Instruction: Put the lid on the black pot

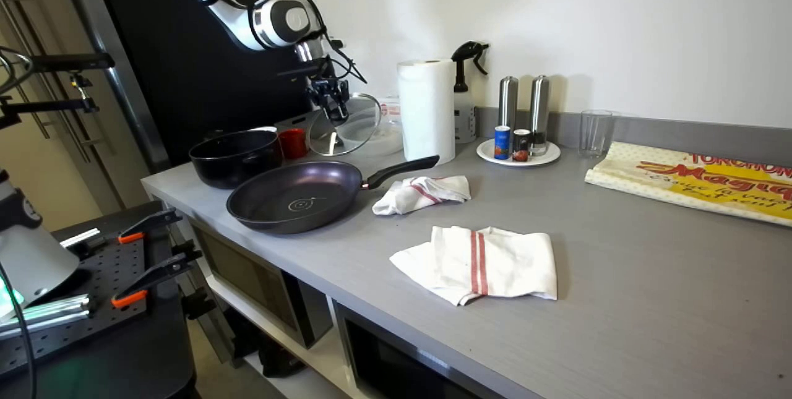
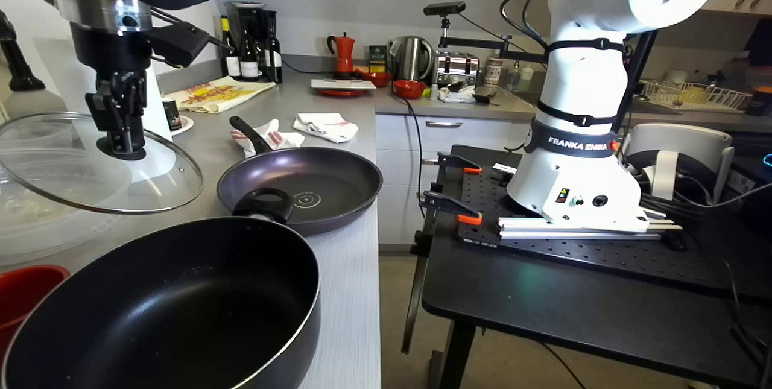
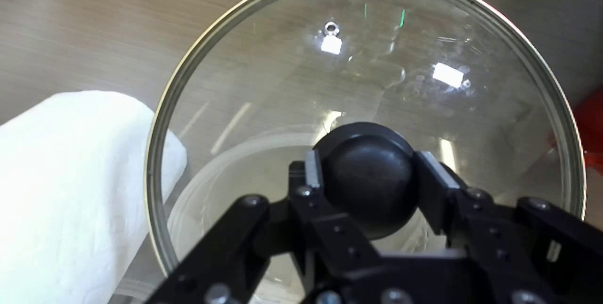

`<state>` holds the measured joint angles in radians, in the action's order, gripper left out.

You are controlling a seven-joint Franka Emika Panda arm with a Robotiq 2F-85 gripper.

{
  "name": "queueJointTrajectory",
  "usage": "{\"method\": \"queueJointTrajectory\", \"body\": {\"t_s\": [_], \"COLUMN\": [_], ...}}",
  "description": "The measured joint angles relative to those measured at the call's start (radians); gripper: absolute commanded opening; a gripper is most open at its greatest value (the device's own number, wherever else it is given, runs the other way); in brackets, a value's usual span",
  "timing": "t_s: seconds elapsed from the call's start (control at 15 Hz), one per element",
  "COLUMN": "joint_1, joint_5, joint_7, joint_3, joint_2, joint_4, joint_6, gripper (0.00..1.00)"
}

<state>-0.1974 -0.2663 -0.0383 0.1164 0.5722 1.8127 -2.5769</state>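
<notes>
The round glass lid [image 1: 365,117] has a metal rim and a black knob [image 3: 367,176]. My gripper [image 1: 334,113] is shut on the knob, with one finger on each side of it in the wrist view [image 3: 365,172]. The lid hangs in the air, tilted, above a clear container in an exterior view [image 2: 66,187]. The black pot [image 1: 232,164] stands uncovered at the counter's end, apart from the lid. Its inside looks empty in an exterior view [image 2: 175,304], and its short handle points toward the frying pan.
The frying pan [image 1: 297,192] sits against the pot. A red cup [image 1: 292,143], a clear container [image 1: 387,136] and a paper towel roll [image 1: 427,114] stand near the lid. The roll is close beside the lid's rim in the wrist view [image 3: 70,176]. Two cloths [image 1: 424,193] [image 1: 495,263] lie on the counter.
</notes>
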Motion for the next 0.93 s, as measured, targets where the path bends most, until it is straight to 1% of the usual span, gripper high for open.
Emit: {"method": "queueJointTrajectory", "body": {"t_s": [0.27, 0.67, 0.93], "joint_1": [0.013, 0.028, 0.029], "joint_5": [0.03, 0.07, 0.075], "joint_7": [0.0, 0.001, 0.013], "joint_3": [0.0, -0.003, -0.01], "joint_2": [-0.012, -0.044, -0.087], "joint_4": [0.006, 0.017, 0.031], "joint_6": [-0.065, -0.126, -0.153], "gripper": [0.25, 0.25, 0.25]}}
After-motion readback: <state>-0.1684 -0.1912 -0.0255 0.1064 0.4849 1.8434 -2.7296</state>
